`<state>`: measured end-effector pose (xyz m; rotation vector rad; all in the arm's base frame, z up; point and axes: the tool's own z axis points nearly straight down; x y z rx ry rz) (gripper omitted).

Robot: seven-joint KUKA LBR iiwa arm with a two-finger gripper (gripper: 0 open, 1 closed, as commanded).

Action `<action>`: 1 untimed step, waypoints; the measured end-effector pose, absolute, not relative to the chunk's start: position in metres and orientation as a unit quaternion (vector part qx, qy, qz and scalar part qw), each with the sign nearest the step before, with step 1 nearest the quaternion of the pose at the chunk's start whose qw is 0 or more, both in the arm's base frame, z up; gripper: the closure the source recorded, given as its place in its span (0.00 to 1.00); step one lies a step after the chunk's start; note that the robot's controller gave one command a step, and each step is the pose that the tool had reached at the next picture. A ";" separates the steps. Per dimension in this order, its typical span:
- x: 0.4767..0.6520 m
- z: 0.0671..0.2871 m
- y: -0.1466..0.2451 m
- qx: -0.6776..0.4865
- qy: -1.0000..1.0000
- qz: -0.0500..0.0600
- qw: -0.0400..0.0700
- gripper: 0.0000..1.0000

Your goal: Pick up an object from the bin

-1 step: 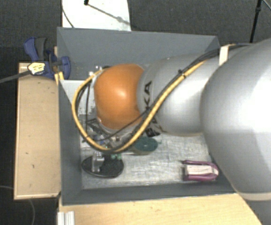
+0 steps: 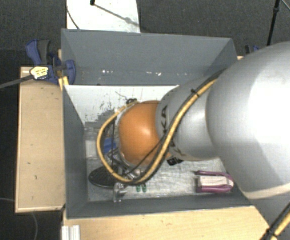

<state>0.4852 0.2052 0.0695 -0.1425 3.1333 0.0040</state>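
On the floor of the grey metal bin [image 2: 74,149] lies a dark, flat round disc [image 2: 98,176]. My wrist, under its orange cover [image 2: 137,134], hangs just right of that disc. My fingers [image 2: 118,188] sit at the disc's right edge, and I cannot tell whether they are open or closed, or touching it. Small green bits [image 2: 140,188] lie a little further right of the disc. Well to the right of the disc is a purple and white oblong packet [image 2: 214,182], its long axis pointing back toward the disc. I judge the disc nearest: it lies to my left.
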 end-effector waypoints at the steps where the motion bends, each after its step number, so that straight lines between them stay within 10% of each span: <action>1: 0.485 0.072 0.207 -0.044 0.999 0.001 0.002 1.00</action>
